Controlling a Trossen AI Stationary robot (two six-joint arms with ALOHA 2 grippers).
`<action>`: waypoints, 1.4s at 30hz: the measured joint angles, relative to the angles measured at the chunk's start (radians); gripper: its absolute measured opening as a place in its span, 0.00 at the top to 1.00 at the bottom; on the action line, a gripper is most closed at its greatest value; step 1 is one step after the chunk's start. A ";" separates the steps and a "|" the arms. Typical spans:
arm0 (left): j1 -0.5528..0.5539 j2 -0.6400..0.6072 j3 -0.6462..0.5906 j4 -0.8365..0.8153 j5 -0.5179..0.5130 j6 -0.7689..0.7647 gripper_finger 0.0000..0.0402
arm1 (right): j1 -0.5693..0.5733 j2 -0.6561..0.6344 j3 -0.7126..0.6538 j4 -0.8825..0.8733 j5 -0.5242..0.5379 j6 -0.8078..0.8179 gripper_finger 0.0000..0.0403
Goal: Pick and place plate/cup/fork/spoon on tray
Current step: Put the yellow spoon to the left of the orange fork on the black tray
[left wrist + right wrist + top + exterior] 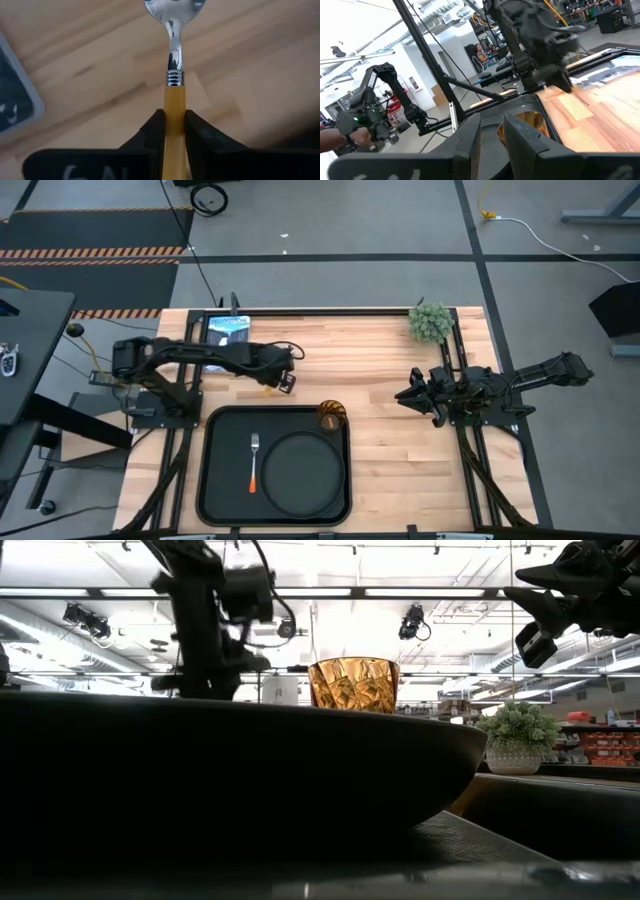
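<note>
The black tray lies at the table's near middle. On it are the round black plate, the fork left of the plate, and the amber cup at the tray's far right corner; the cup also shows in the low view. My left gripper is beyond the tray's far edge, shut on the spoon. My right gripper hovers right of the cup, its fingers a narrow gap apart and empty. My left gripper pinches the spoon's orange handle between its two fingers, a little behind the ribbed silver collar. The handle runs back along the fingers, and the silver bowl points straight ahead of them. I cannot tell whether the spoon is clear of the table.
A small blue-white picture panel lies flat at the table's far left, close behind my left arm. A potted plant stands at the far right. Bare wood lies between the tray and my right gripper.
</note>
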 joint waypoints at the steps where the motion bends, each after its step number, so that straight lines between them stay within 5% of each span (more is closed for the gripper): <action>1: -0.015 -0.022 0.000 -0.012 0.002 -0.018 0.86 | 0.000 0.000 0.000 0.000 0.000 0.000 0.78; 12: -0.346 -0.201 -0.005 -0.259 0.009 -0.408 0.86 | 0.000 0.003 0.000 0.005 0.000 0.000 0.78; 28: -0.977 -0.134 -0.006 -0.295 -0.057 -1.261 0.86 | 0.000 0.016 0.000 0.004 0.000 0.000 0.78; 34: -1.085 -0.041 -0.007 -0.222 -0.041 -1.394 0.86 | 0.000 0.016 0.000 0.005 0.000 0.000 0.78; 42: -1.099 0.078 -0.006 -0.126 -0.013 -1.411 0.86 | 0.000 0.016 0.000 0.005 0.000 0.000 0.78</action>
